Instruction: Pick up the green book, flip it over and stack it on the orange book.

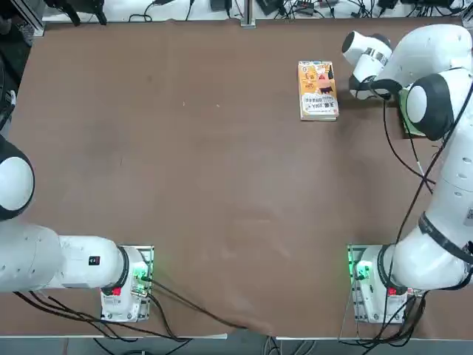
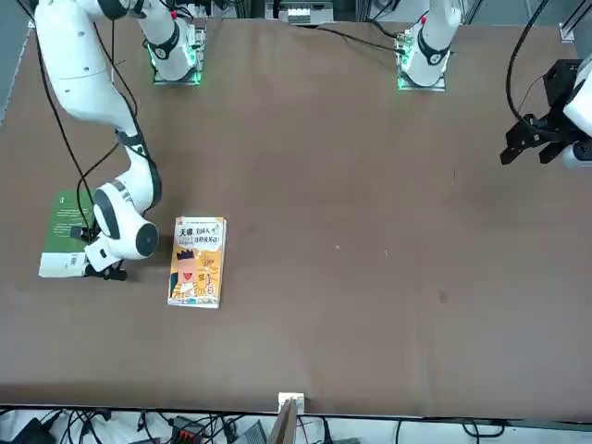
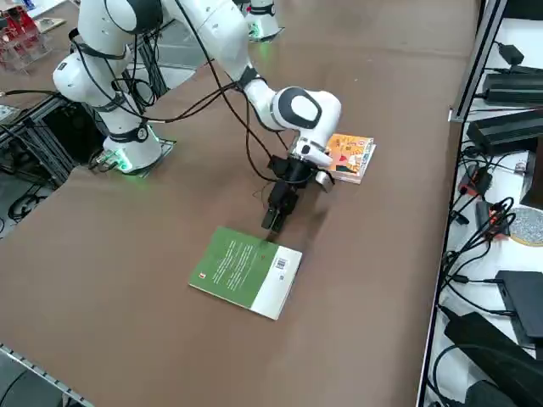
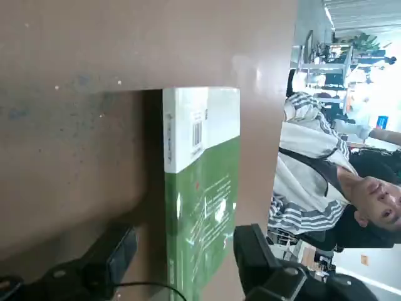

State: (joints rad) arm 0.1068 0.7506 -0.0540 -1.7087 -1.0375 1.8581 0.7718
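Green book: thin rectangular paperback, green book (image 3: 245, 270), lies flat on the bench with its white-and-green cover up, a barcode on the white band; it sits near the bench's edge on the robot's right.
Bench: brown matte bench (image 1: 192, 170), one large flat top that carries both books.
Right tool: black two-fingered right tool (image 3: 275, 217) hangs low at the green book's far long edge, pointing down at it.
Tool state: fingers (image 4: 113, 256) stand wide apart, one on each side of the green book in the wrist view, not pressed to it; nothing is gripped.
Contact: whether a fingertip touches the cover I cannot tell.
Orange book: rectangular paperback with a yellow-orange cover and cartoon figure, orange book (image 1: 317, 89), lies flat and face up beyond the tool, near the green book but apart from it, with the white wrist between them in the front view.
Person: a seated person in a striped shirt (image 4: 307, 182) shows past the bench's edge in the wrist view.
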